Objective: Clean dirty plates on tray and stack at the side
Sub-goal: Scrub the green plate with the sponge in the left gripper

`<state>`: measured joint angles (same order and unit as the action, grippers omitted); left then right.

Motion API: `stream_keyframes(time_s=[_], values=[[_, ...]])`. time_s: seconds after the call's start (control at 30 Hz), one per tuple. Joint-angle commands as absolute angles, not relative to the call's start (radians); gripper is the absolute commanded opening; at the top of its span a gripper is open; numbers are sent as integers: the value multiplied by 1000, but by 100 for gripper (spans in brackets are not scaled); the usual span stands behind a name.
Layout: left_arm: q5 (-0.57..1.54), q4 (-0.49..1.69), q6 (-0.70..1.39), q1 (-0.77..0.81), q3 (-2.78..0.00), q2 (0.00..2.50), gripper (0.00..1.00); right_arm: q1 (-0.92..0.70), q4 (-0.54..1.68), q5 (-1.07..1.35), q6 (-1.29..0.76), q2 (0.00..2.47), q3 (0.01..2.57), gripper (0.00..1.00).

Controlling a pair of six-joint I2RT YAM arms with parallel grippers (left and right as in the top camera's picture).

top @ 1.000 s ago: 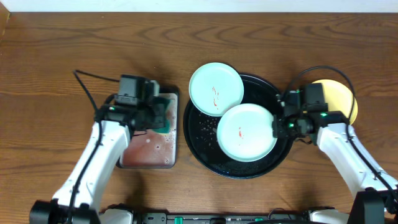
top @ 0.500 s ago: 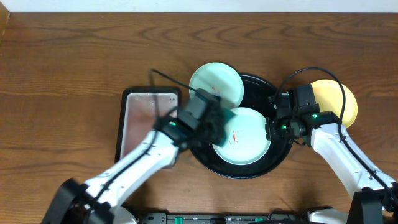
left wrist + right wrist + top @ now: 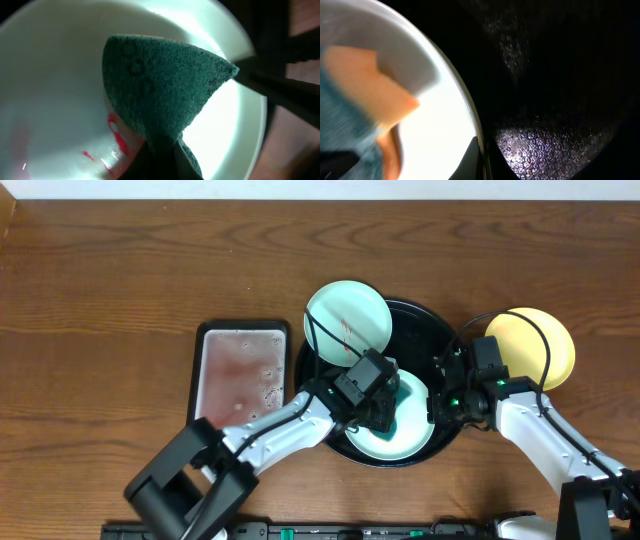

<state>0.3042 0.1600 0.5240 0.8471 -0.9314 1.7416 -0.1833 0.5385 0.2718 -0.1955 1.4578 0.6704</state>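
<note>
Two mint-blue plates lie on the black tray (image 3: 430, 320). The rear plate (image 3: 345, 320) has red smears. The front plate (image 3: 410, 435) lies under my left gripper (image 3: 385, 405), which is shut on a green sponge (image 3: 160, 85) pressed into it; red sauce (image 3: 117, 140) shows beside the sponge. My right gripper (image 3: 440, 395) is shut on this plate's right rim (image 3: 477, 145), one finger inside, one outside. The yellow plate (image 3: 535, 345) lies on the table to the right of the tray.
A small rectangular sponge tray (image 3: 240, 375) with pinkish wet film stands left of the black tray. Water droplets (image 3: 545, 140) cover the black tray's floor. My right arm's cable runs over the yellow plate.
My left gripper has carried the sponge from the sponge tray across onto the front plate. My right gripper has stayed on the plate's rim, and the plate has shifted slightly towards the front.
</note>
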Motion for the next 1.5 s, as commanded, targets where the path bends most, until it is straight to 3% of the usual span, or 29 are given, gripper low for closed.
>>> stream_keyframes(time_s=[0.0, 0.13, 0.33, 0.57, 0.9, 1.27, 1.47], values=[[211, 214, 536, 846, -950, 1775, 7, -200, 532, 277, -217, 1459, 667, 1], [93, 322, 533, 820, -950, 1767, 8, -200, 535, 262, -217, 1459, 667, 1], [96, 381, 533, 778, -950, 1673, 7, -200, 543, 243, -216, 1459, 667, 1], [150, 309, 553, 816, -950, 1572, 7, -200, 542, 244, -216, 1459, 667, 1], [168, 196, 604, 912, -950, 1718, 8, -200, 543, 244, -217, 1459, 667, 1], [40, 411, 514, 794, -953, 1692, 8, -200, 543, 244, -217, 1459, 667, 1], [61, 398, 513, 780, -952, 1557, 8, -200, 543, 244, -217, 1459, 667, 1]])
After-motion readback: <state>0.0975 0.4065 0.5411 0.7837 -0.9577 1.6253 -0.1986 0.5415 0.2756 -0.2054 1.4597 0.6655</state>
